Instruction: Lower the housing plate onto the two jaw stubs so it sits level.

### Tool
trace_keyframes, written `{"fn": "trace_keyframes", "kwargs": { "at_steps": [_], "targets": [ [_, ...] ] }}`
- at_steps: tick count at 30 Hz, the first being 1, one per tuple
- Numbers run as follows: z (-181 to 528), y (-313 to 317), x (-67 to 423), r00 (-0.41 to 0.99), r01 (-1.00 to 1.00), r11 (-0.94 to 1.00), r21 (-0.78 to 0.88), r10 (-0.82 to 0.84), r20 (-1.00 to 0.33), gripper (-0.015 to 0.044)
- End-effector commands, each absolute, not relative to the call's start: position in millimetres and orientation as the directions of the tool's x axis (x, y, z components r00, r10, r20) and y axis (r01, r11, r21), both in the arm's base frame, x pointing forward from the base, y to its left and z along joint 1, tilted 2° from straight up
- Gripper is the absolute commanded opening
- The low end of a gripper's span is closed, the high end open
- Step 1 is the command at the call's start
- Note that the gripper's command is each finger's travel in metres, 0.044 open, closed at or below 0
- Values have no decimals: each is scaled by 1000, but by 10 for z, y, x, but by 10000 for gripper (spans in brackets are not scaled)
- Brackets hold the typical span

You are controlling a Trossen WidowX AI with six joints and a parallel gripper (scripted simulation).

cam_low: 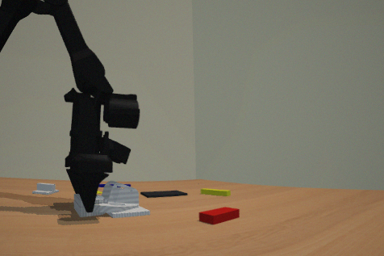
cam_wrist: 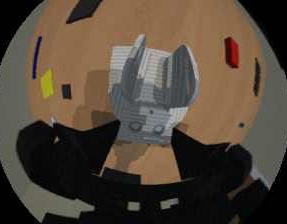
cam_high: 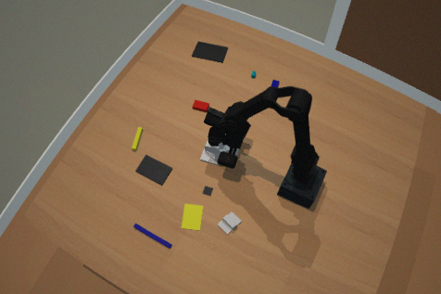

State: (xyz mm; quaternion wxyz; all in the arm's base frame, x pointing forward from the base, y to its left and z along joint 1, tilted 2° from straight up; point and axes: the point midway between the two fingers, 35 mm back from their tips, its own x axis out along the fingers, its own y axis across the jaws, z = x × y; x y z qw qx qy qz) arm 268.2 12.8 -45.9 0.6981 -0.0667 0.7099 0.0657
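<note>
The grey housing plate (cam_wrist: 147,120), with two round marks, lies between the fingertips over the rear of the assembly. My gripper (cam_high: 223,148) (cam_low: 89,211) (cam_wrist: 146,125) is shut on it, fingers wide and pointing down, low near the table. Two curved grey jaws (cam_wrist: 134,72) (cam_wrist: 183,80) stand upright, spread apart, in front of the plate; they also show in the exterior view (cam_low: 121,195). The light ribbed base (cam_high: 207,157) (cam_low: 138,211) (cam_wrist: 115,60) lies flat under them. The pins and stubs under the plate are hidden, and I cannot tell whether it is fully seated.
A red block (cam_high: 200,105) (cam_low: 219,215) (cam_wrist: 232,52) lies near the assembly. A small white stepped part (cam_high: 230,223) (cam_low: 45,188), a yellow sheet (cam_high: 192,217), a small dark square (cam_high: 207,190), a dark plate (cam_high: 154,170), a yellow bar (cam_high: 137,138) and a blue bar (cam_high: 152,236) lie farther around.
</note>
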Motion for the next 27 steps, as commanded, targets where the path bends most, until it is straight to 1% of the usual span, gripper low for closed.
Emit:
{"fn": "trace_keyframes", "kwargs": {
  "at_steps": [1,27],
  "targets": [
    [-463,124,2685,-15,-186,983,-2,-5,-1000,351],
    [-438,124,2685,-15,-186,983,-2,-5,-1000,351]
  ]
}}
